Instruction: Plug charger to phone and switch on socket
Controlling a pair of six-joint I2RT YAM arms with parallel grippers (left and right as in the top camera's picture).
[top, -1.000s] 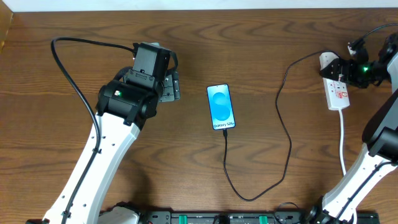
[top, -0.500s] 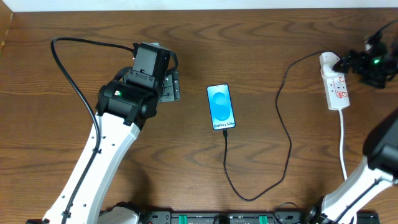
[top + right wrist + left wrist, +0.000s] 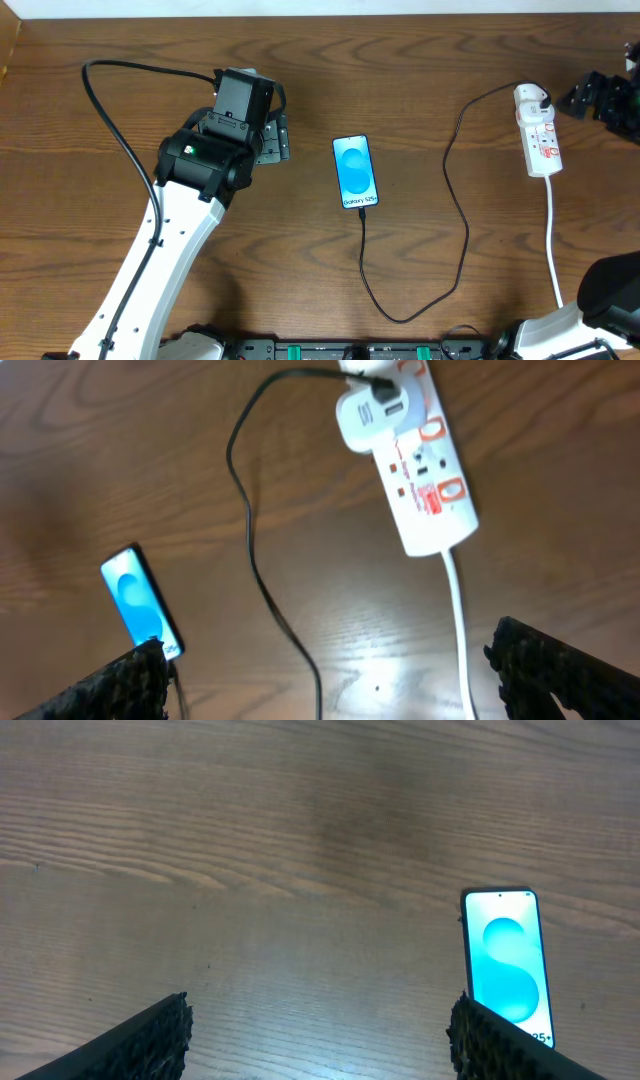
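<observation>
Your left gripper (image 3: 320, 1035), jaws apart, has the slim glossy phone (image 3: 503, 965) just beyond one fingertip. Ahead of the right gripper (image 3: 345, 665), also spread, the thin black charger (image 3: 365, 420) enters the white oblong socket (image 3: 425, 475).

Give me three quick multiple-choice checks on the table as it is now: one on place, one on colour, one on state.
1. Relative to the socket, the phone lies
A. on top of it
B. on the table, to its left and apart from it
C. touching its cord

2. The charger cable is
A. white
B. red
C. black

3. The charger's white plug head is
A. seated in the socket
B. loose on the table
C. held by the right claw

Key:
1 B, the overhead view shows the phone flat on the wood mid-table, well clear of the socket.
2 C, a thin black line runs from the phone's bottom edge to the socket.
3 A, the plug head sits at the socket's far end, and the right claw is open and off it.
</observation>
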